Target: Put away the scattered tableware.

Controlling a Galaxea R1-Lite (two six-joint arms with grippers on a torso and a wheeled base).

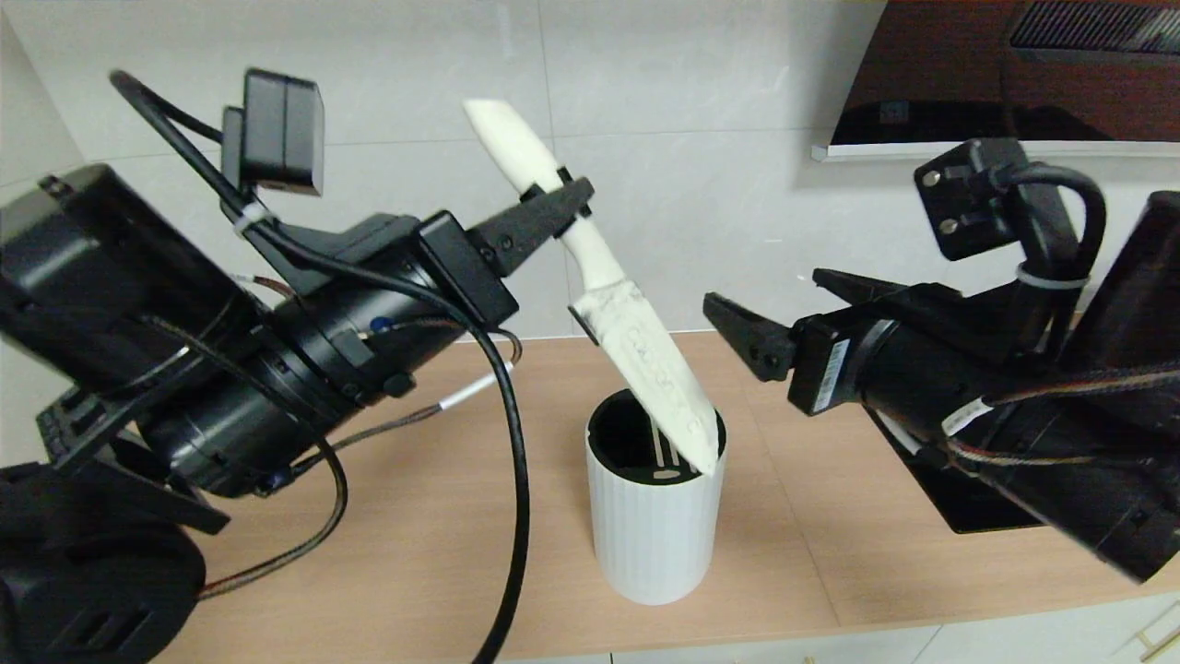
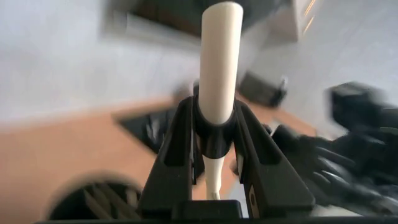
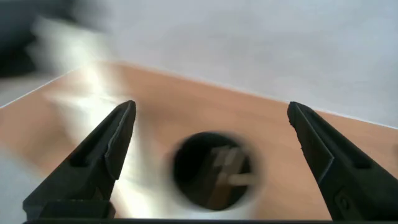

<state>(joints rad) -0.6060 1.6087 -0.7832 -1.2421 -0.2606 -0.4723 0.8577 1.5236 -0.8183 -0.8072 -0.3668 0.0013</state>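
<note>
Left fingers (image 1: 539, 217) are clamped around the white handle of a knife (image 1: 636, 341), which hangs tilted in the centre of the head view with its blade pointing down and toward the right. The blade tip sits at the right-hand rim of a ribbed white holder (image 1: 654, 526) standing upright on the wooden desk (image 1: 415, 553); whether the tip is inside the rim or resting on it I cannot tell. Right fingers (image 1: 747, 332) are spread wide and hold nothing, hovering at the middle right of the frame, near the blade and above the holder's dark mouth.

The main risk is the slant. If the knife goes down at this angle, the tip may catch on the rim or on the dividers seen inside, and the push could tip or slide the tall, narrow holder. Letting go too soon could leave the knife leaning out, so it may topple onto the desk. The grip is on a smooth, rounded handle, so the blade might also swing if it meets resistance. With the empty fingers so near, a sideways correction could knock the blade against them.
</note>
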